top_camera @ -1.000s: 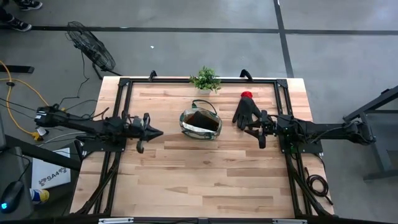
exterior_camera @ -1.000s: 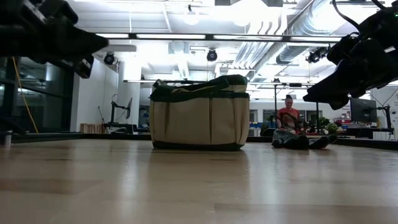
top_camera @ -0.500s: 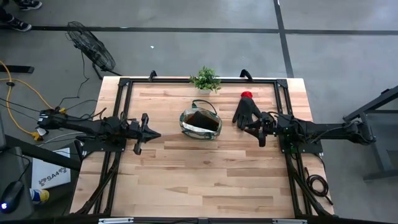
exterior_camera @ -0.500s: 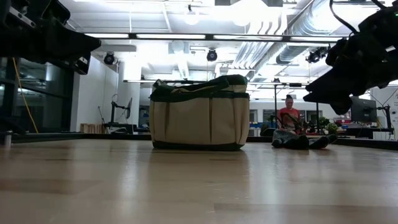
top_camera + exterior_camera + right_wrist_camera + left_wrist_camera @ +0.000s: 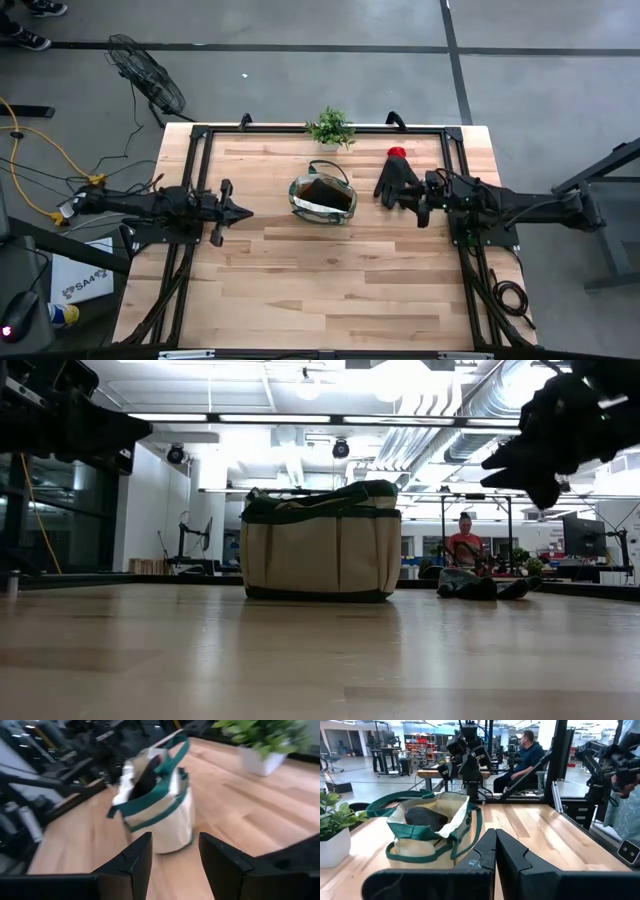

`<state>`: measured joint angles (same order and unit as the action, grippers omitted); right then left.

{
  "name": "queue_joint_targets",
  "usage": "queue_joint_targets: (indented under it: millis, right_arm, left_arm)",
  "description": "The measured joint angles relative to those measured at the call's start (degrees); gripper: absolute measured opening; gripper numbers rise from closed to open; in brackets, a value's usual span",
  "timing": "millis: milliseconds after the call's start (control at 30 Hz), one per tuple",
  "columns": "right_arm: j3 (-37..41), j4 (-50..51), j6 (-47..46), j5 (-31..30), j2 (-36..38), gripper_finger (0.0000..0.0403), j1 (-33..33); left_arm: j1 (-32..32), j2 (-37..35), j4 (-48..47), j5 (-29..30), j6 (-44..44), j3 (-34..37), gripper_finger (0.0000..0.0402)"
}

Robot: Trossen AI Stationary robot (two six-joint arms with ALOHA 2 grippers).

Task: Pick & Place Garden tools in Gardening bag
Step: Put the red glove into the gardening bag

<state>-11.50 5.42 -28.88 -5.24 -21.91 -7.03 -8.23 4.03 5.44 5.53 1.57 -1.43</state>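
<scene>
While the left gripper (image 5: 243, 211) waits closed and empty near its table edge, the right gripper (image 5: 412, 205) hovers with fingers apart beside a black glove (image 5: 395, 180), seemingly poised to lift it into the gardening bag (image 5: 321, 197) at centre.

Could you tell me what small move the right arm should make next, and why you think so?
Probably lower the right tool onto the black glove beside it and close. The glove lies flat on the table, outside the bag, and the tool's fingers stand open with nothing between them. The left tool waits shut on the bag's other side.
</scene>
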Motion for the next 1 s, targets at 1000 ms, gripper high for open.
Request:
queue_joint_targets:
  millis: [1000]
  right_arm:
    - [-28.13,36.13,-5.05,-0.73,-24.39,0.0157,-20.75]
  left_arm:
    - [-0.02,-3.36,-4.81,4.04,3.24,0.07,0.0000]
